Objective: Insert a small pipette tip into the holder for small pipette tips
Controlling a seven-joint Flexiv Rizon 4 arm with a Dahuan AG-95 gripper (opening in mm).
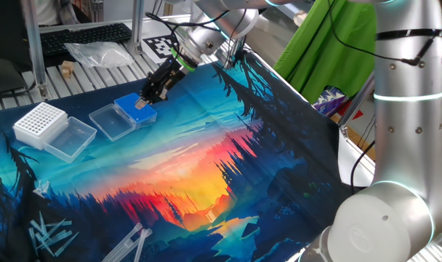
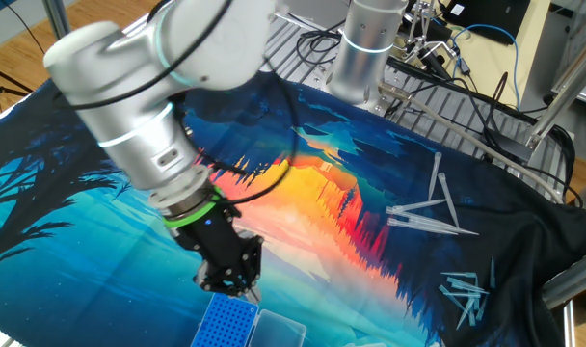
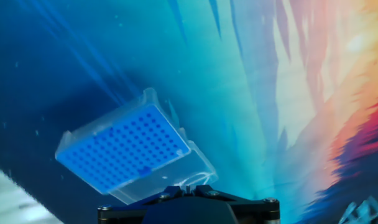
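Covering the bench is a printed cloth (image 1: 206, 160) showing a sunset forest scene, blue at the edges and orange through the middle. On it, toward one far corner, sits the small blue rack (image 1: 136, 110) with its fine grid of holes, its clear lid (image 1: 110, 121) hinged open and lying flat beside it. Just beyond the lid rests a white rack (image 1: 41, 122) with larger holes, with its own clear lid (image 1: 71, 138) beside it. The gripper (image 1: 150, 93) hangs directly over the blue rack, fingers pointing down at its top; they are closed, but whether they grasp a tip cannot be told. Loose clear pipette tips (image 2: 430, 210) lie scattered near the opposite edge of the cloth, well apart from the racks. Behind the bench stands a keyboard (image 1: 86, 35).
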